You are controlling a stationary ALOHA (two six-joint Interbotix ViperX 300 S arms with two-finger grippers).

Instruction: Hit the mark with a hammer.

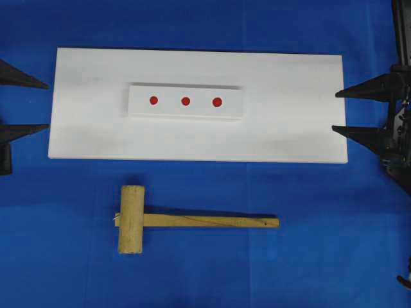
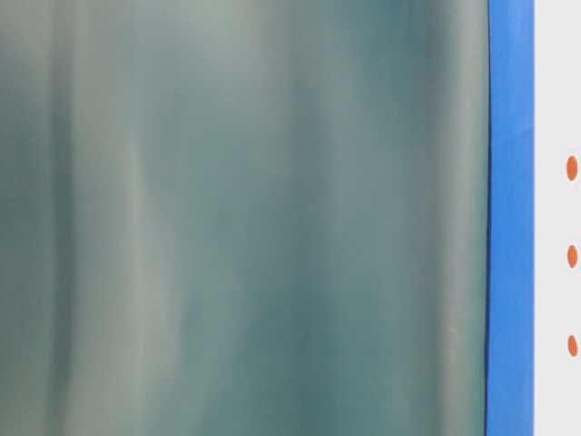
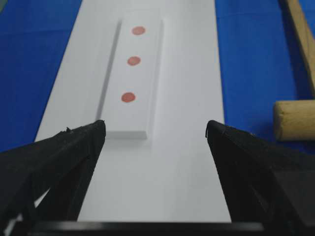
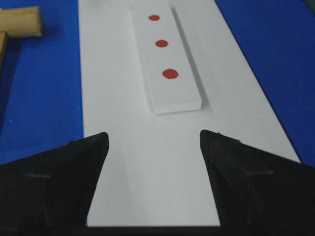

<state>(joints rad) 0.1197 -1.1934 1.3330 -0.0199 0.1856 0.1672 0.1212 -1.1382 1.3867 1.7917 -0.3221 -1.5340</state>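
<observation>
light tan wooden hammer (image 1: 135,219) lies untouched on the blue counter (image 1: 64,256), near of the white board (image 1: 289,128). left gripper (image 1: 48,106) and right gripper (image 1: 334,111) fingers spread, empty. risk: gripping the slim handle off-centre lets the head swing, missing the red mark (image 1: 185,101).

A blue tabletop (image 1: 205,269) carries a flat white board (image 1: 289,122) lying lengthwise, and just in front of it (apart, not touching) the wooden hammer (image 1: 131,219) on its side, handle pointing right.
</observation>
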